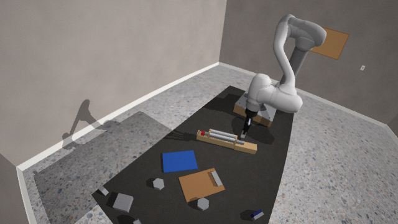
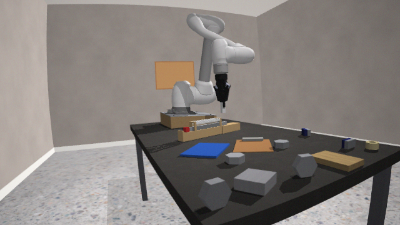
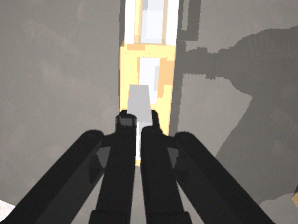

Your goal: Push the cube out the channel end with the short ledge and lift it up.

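The wooden channel [image 1: 249, 147] [image 2: 200, 134] [image 3: 149, 63] lies across the black table [image 1: 264, 186] [image 2: 175, 169], with grey rails along its middle. The small red cube [image 1: 203, 133] [image 2: 186, 129] sits at the channel's end far from the arm's hand. My gripper [image 1: 243, 135] [image 2: 222, 109] [image 3: 138, 99] is shut, its pale fingertip pads pressed together with nothing between them. It points down, a little above the channel's other end, the one with the long wooden ledge. In the wrist view the channel runs straight away from the fingertips, and the cube is out of sight.
A blue mat [image 1: 179, 160] [image 2: 204, 150] and an orange mat [image 1: 199, 185] [image 2: 253, 145] with a grey bar lie in front of the channel. Grey blocks, a wooden plank [image 2: 337, 160] and a tape roll [image 2: 372, 145] are scattered nearer the table's front. The arm's base block [image 1: 237, 109] [image 2: 175, 120] stands behind the channel.
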`<state>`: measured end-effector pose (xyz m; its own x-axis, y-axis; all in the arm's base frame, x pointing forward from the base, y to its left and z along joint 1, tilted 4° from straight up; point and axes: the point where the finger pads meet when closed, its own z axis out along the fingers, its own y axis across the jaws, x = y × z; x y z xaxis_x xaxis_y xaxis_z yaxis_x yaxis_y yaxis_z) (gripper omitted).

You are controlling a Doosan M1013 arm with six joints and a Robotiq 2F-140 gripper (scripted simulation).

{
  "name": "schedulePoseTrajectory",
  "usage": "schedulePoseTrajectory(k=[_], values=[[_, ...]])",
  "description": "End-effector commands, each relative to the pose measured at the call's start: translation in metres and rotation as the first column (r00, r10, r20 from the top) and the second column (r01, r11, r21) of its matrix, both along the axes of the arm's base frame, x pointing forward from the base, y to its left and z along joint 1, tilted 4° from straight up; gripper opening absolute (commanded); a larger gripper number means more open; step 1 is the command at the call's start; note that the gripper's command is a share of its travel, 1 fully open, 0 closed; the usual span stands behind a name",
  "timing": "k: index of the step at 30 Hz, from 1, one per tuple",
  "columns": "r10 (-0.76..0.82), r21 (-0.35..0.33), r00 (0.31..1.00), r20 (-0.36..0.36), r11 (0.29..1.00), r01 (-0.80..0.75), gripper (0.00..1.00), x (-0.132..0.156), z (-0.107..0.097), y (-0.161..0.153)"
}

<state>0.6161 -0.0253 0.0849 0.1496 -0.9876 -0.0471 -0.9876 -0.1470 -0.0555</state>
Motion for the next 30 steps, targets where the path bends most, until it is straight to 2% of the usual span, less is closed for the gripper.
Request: schedulePoseTrajectory(k=[1, 3, 4, 11, 12, 13, 30], values=[[0.002, -0.001, 1.0, -0.007, 1.0, -0.002, 0.0, 0.019, -0.002, -0.067], [0.002, -0.001, 1.0, -0.007, 1.0, -0.002, 0.0, 0.019, -0.002, -0.067], [0.003, -0.001, 1.0, -0.007, 1.0, -0.003, 0.0, 0.027, -0.004, -0.11], [0.006, 0.001, 1.0, -0.006, 1.0, -0.006, 0.0, 0.033, -0.012, -0.239], [0.006, 0.001, 1.0, -0.006, 1.0, -0.006, 0.25, 0.034, -0.013, -0.258], [0.006, 0.001, 1.0, -0.006, 1.0, -0.006, 0.25, 0.034, -0.014, -0.275], [0.006, 0.001, 1.0, -0.006, 1.0, -0.006, 0.25, 0.034, -0.014, -0.275]])
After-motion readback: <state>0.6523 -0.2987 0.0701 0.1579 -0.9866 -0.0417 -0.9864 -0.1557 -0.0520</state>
